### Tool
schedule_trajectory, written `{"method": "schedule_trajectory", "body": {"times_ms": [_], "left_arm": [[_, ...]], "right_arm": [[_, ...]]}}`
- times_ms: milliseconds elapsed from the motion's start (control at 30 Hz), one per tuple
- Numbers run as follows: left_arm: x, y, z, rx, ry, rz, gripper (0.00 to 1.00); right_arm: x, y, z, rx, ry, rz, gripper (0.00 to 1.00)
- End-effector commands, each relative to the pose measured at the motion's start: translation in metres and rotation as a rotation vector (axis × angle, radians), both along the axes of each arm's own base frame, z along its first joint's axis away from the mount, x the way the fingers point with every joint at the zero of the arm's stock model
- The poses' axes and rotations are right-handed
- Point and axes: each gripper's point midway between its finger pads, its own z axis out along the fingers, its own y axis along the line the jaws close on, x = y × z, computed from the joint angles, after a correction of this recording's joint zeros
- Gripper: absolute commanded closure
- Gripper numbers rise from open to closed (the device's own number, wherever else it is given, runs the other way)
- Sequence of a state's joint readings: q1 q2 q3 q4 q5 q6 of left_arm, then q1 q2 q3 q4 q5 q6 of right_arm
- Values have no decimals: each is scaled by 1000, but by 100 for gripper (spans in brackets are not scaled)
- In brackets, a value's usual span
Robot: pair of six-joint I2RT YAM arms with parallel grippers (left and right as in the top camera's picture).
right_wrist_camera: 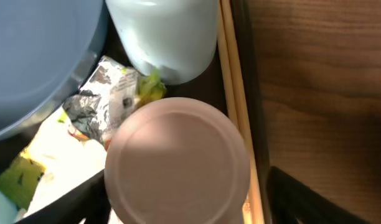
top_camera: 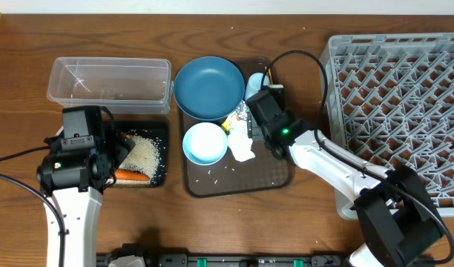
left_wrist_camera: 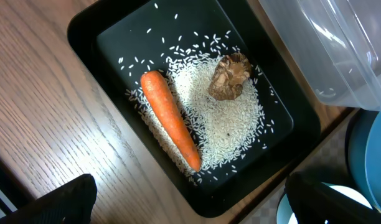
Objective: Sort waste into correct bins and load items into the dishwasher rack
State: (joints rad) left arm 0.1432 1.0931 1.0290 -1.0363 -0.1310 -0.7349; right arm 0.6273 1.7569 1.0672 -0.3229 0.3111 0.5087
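Below the tub (top_camera: pixel 108 80), the left jaws hang wide and empty over the black tray (left_wrist_camera: pixel 84 37) of rice (left_wrist_camera: pixel 228 124), carrot (left_wrist_camera: pixel 170 118) and lump (left_wrist_camera: pixel 229 76), while on the brown tray (top_camera: pixel 242 182) the right jaws stand parted astride the pink cup (right_wrist_camera: pixel 178 162), unclamped, hemmed by wrapper (right_wrist_camera: pixel 100 99), blue cup (right_wrist_camera: pixel 165 37) and chopsticks (right_wrist_camera: pixel 231 74), the rack (top_camera: pixel 405 89) beyond.

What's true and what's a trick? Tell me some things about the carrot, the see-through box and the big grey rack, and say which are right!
1. The carrot lies in the black tray. True.
2. The clear tub is stuffed with napkins. False: it looks empty.
3. The big dark blue bowl is in the dishwasher rack. False: it sits on the brown tray, and no dishes show in the rack.
4. The brown lump sits on the rice. True.
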Motion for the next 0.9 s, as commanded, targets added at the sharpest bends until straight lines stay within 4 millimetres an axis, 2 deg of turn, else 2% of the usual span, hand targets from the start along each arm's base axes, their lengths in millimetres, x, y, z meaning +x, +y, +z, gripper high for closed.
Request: {"method": "schedule_trajectory", "body": {"times_ms": [0, 433, 567, 700, 800, 867], "left_arm": [[-1, 3, 0, 11, 7, 1, 2], [-1, 3, 0, 10, 7, 1, 2], [-1, 3, 0, 11, 7, 1, 2], [-1, 3, 0, 10, 7, 1, 2], [-1, 3, 0, 10, 7, 1, 2], [-1, 3, 0, 10, 7, 1, 2]], "right_arm": [[4, 0, 4, -2, -18, -18, 32], [4, 0, 7, 0, -23, -18, 43], [4, 0, 18, 14, -43, -18, 53], [4, 0, 31, 32, -66, -18, 54], [4, -1, 34, 34, -70, -18, 60], [3, -1, 36, 35, -71, -18, 60]]}}
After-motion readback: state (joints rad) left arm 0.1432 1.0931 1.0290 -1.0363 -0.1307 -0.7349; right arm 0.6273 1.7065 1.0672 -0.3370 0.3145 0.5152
